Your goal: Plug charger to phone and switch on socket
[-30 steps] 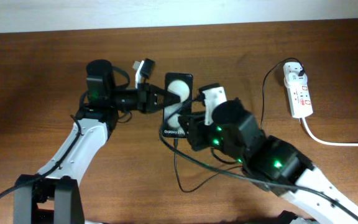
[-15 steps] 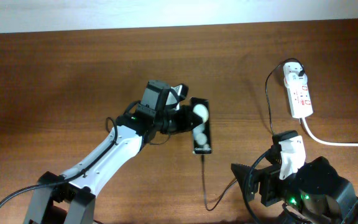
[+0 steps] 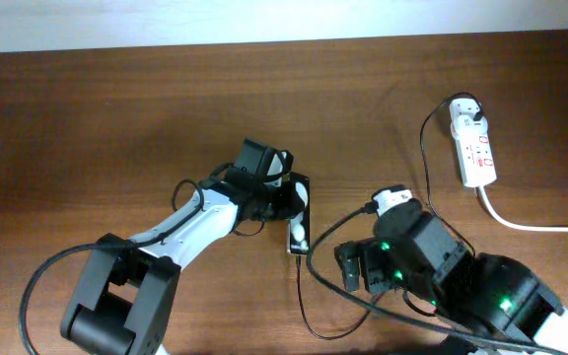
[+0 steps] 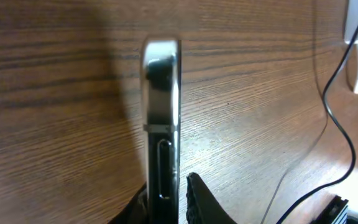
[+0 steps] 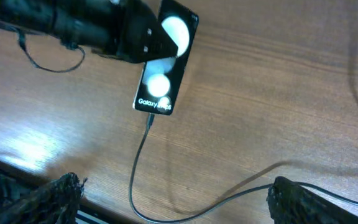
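Observation:
The black phone is tilted up on one long edge on the table, its glossy face showing two white circles. My left gripper is shut on the phone's upper part, with a finger on each side of its thin edge. The charger's black cable is plugged into the bottom of the phone and loops over the table. My right gripper hangs wide open above that loop, holding nothing. The white socket lies at the far right with a black plug in it.
The socket's thick white lead runs off the right edge. Black cable drops from the socket towards the right arm. Bare wooden table spreads to the left and far side.
The right arm pulled back to the near right corner, its gripper opening, then came forward towards the phone. The left gripper carried the phone right, then slightly nearer and left, tilting it more on edge.

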`<state>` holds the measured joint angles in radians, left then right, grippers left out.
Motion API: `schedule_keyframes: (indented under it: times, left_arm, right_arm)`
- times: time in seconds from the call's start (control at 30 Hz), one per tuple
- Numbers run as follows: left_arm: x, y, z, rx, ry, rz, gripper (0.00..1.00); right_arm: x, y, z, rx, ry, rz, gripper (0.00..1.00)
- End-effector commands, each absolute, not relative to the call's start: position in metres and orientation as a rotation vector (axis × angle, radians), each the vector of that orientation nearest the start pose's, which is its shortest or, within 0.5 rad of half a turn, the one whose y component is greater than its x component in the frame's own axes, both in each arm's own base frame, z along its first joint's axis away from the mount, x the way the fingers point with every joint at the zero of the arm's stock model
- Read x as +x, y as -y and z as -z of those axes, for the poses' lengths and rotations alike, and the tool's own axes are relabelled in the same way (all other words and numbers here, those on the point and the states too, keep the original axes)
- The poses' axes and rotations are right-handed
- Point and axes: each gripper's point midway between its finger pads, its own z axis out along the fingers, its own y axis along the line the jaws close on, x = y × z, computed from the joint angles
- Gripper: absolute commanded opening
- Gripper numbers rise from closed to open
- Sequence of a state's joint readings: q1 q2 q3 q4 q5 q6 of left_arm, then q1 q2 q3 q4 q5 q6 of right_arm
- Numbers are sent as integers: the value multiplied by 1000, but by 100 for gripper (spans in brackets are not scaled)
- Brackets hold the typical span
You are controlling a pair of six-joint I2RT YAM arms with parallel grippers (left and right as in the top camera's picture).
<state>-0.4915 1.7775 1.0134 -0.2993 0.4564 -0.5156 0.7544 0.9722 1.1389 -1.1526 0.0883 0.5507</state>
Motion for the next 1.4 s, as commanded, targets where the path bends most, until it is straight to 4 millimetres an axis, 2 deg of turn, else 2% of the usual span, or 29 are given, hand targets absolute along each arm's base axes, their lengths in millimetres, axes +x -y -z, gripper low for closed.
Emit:
schedule_keyframes:
  times: [0.0, 0.03, 0.13, 0.2, 0.23, 0.4, 0.47, 0.5, 0.57, 0.6, 0.63, 0.67, 0.83, 0.9, 0.93, 1.0, 1.07, 1.13, 1.17, 1.23, 1.3, 1.37]
  left_arm:
    - [324, 253, -47, 138, -2774, 864, 8]
    - [324, 252, -44, 136, -2782, 861, 7]
    - [316, 248, -15, 100, -2872, 834, 7]
    - [316, 248, -12, 96, -2881, 831, 8]
    - [316, 247, -12, 94, -2880, 830, 14]
    - [312, 244, -9, 85, -2904, 812, 24]
    - [308, 241, -7, 76, -2929, 793, 31]
    - [307, 238, -6, 70, -2937, 777, 40]
    - [307, 235, -4, 63, -2944, 752, 50]
    - [307, 235, -4, 64, -2943, 753, 61]
    - [308, 235, -4, 61, -2943, 748, 67]
    - [308, 234, -3, 60, -2942, 742, 70]
    - [311, 230, -2, 53, -2937, 701, 75]
    - [318, 220, 1, 32, -2922, 610, 99]
    - [326, 217, -3, 7, -2906, 615, 99]
    - [351, 202, -27, -71, -2859, 620, 99]
    - [375, 174, -74, -76, -2793, 600, 99]
    - [380, 142, -125, -72, -2741, 564, 99]
    - [377, 127, -144, -93, -2729, 538, 99]
    - [353, 71, -190, -240, -2681, 359, 99]
    - [312, 29, -229, -341, -2615, 202, 99]
    - [280, 18, -249, -360, -2582, 152, 99]
  right_arm:
    - [184, -153, -227, -150, -2603, -411, 99]
    - [184, -152, -228, -149, -2600, -411, 99]
    - [181, -149, -232, -147, -2584, -425, 99]
    - [179, -147, -233, -147, -2583, -426, 99]
    - [178, -146, -233, -148, -2587, -422, 99]
    - [171, -141, -228, -153, -2623, -395, 99]
    - [166, -137, -230, -154, -2619, -402, 99]
    - [165, -135, -233, -151, -2603, -415, 99]
    - [161, -132, -241, -148, -2570, -444, 99]
    - [159, -130, -244, -145, -2551, -459, 99]
    - [157, -128, -247, -144, -2537, -471, 99]
    - [155, -127, -249, -143, -2532, -475, 99]
    - [150, -121, -245, -146, -2555, -456, 99]
    - [149, -121, -244, -146, -2558, -453, 99]
    - [149, -120, -244, -146, -2561, -450, 99]
    - [149, -120, -244, -146, -2562, -449, 99]
    - [148, -120, -243, -147, -2565, -447, 99]
    - [148, -120, -243, -147, -2567, -445, 99]
    - [148, -120, -243, -147, -2567, -445, 99]
    - [148, -120, -243, -147, -2566, -445, 99]
    - [150, -118, -243, -142, -2561, -433, 99]
    - [151, -120, -245, -140, -2551, -441, 99]
